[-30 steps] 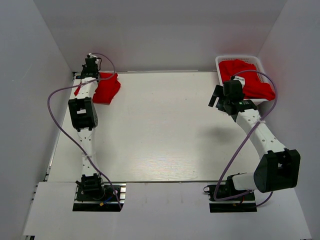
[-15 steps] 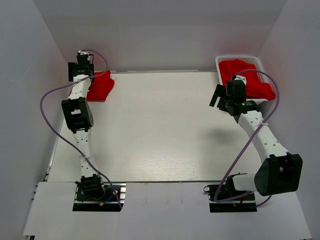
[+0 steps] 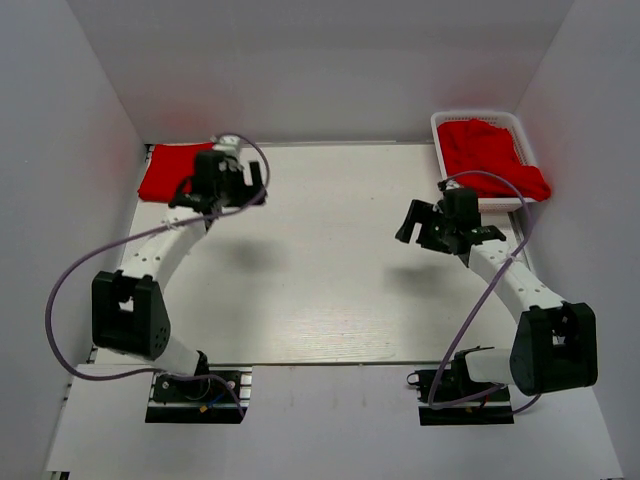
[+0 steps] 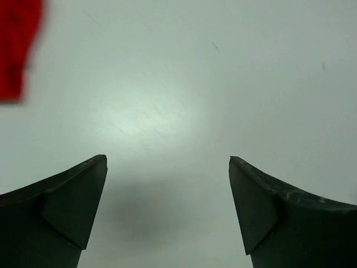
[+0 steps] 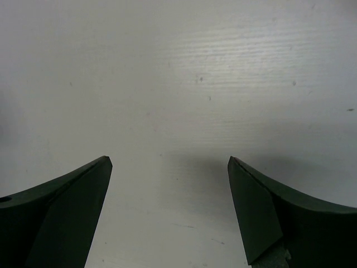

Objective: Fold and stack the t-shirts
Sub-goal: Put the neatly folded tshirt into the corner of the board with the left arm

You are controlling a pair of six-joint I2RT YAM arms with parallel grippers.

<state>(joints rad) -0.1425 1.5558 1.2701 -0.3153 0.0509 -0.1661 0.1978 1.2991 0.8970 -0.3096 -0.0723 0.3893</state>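
One red t-shirt (image 3: pixel 165 171) lies folded in the table's far left corner; a blurred strip of the t-shirt (image 4: pixel 17 44) shows at the upper left of the left wrist view. My left gripper (image 3: pixel 222 194) (image 4: pixel 167 162) hangs just right of it, open, with only bare table between its fingers. A second red t-shirt (image 3: pixel 490 152) lies crumpled in the white basket (image 3: pixel 478 117) at the far right and spills over its right rim. My right gripper (image 3: pixel 425 228) (image 5: pixel 170 162) is open and empty over bare table, left of and nearer than the basket.
Grey walls close in the table (image 3: pixel 320 260) on the left, right and far sides. Purple cables loop off both arms. The arm bases stand at the near edge.
My left gripper opened, let go of the folded t-shirt in the far left corner and swung right, off it. My right gripper drew back from the basket toward the table's middle.
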